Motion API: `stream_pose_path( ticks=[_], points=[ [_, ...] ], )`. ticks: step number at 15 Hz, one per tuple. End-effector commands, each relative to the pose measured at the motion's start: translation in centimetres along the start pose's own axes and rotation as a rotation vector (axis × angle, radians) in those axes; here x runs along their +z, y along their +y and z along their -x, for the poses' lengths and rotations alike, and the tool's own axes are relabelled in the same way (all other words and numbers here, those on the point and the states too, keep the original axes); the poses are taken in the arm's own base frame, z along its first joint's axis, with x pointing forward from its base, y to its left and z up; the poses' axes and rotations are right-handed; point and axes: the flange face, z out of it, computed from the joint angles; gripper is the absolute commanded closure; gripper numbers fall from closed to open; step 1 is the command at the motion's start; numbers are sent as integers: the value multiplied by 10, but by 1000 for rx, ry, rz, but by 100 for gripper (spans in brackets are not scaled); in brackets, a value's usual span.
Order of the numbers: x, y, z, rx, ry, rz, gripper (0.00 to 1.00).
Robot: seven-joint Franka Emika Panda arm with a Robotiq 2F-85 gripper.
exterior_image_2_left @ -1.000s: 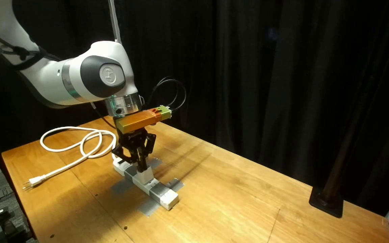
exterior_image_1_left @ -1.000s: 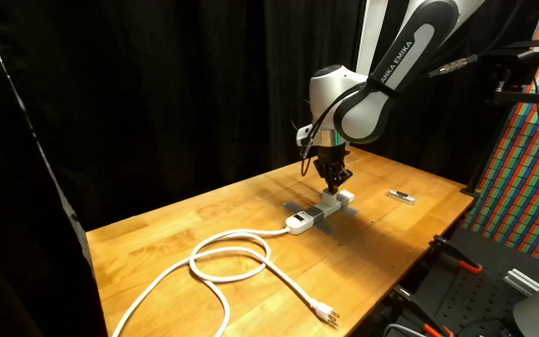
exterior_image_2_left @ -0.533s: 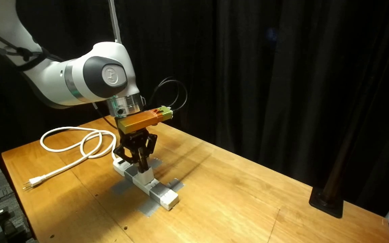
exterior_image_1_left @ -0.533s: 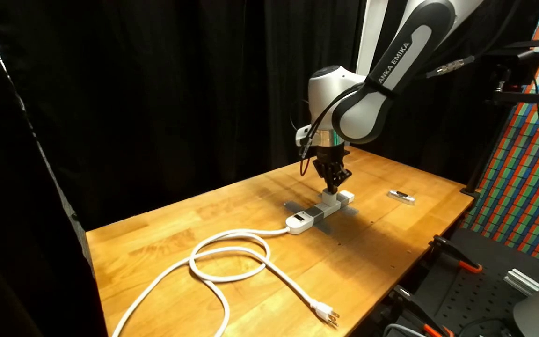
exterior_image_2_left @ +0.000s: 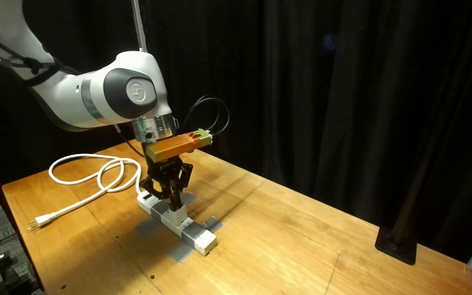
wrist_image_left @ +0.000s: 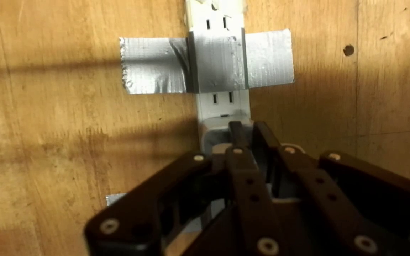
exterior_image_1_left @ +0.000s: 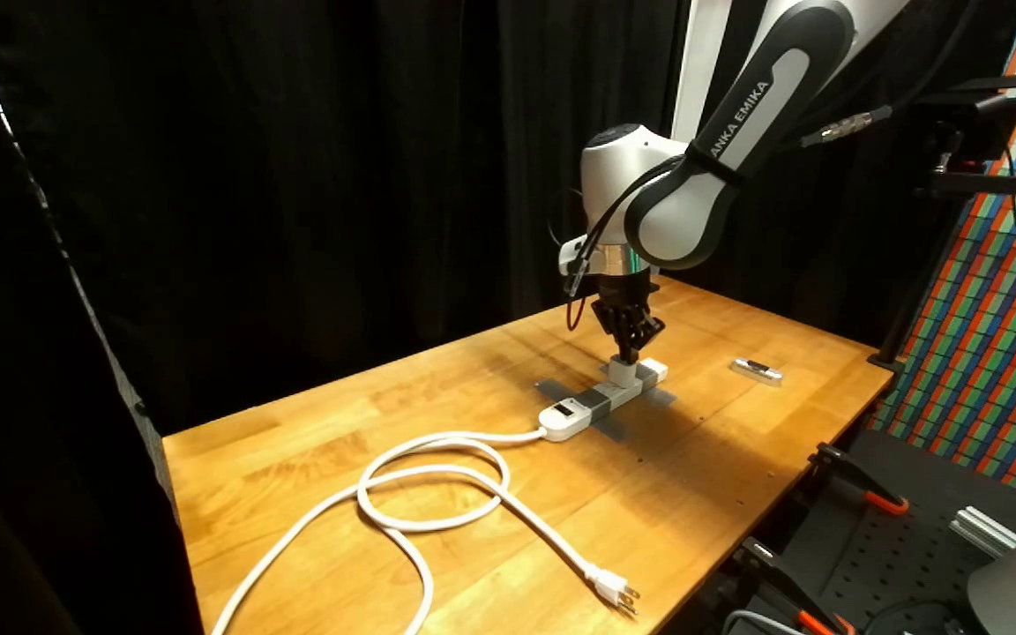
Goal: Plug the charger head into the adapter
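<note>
1. The charger head (exterior_image_2_left: 178, 217) sits on top of the power strip (wrist_image_left: 222, 103), directly below the pincer (wrist_image_left: 248, 125). The fingertips come right down to its top face, but I can't tell for sure if they're touching it.
2. Pincer's fingers are drawn together, just a sliver of a gap at the tips in the wrist view. They're over the top of the charger head rather than around its sides.
3. Lengthwise, the charger head is between the two straps of grey duct tape (wrist_image_left: 155, 65), closer to the cable-side one. Between it and the other strap you can see an outlet, slots and all.
4. Room-wise: the strip is taped to the wooden bench (exterior_image_2_left: 301, 229) well in from the edges, with wood showing past the tape on both sides. The white cable (exterior_image_1_left: 424, 526) loops off one end, and its plug (exterior_image_1_left: 611, 586) lies near an edge with clamps (exterior_image_1_left: 861, 479) on it. In an exterior view there's also a small silver thing (exterior_image_1_left: 757, 371), well apart from the strip.
5. Charger head looks upright, kinda cube-shaped; its underside is hidden, so no idea how deep it's seated. Strip's long axis runs nearly top to bottom in the wrist view, slanting a touch.
</note>
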Motion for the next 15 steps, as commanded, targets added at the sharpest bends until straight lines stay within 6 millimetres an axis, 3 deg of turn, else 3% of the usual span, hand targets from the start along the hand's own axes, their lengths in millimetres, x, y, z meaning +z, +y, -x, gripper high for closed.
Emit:
stream_pose_path(
  ticks=[1, 6, 7, 8, 15],
  points=[
    [25, -1, -2, -15, -3, -34, 87],
    [19, -4, -4, -11, -9, -35, 86],
    [13, -4, -4, -9, -17, -22, 79],
    [7, -4, -4, -6, -22, -11, 61],
    [-69, -2, -14, 11, -111, 171, 11]
  ],
)
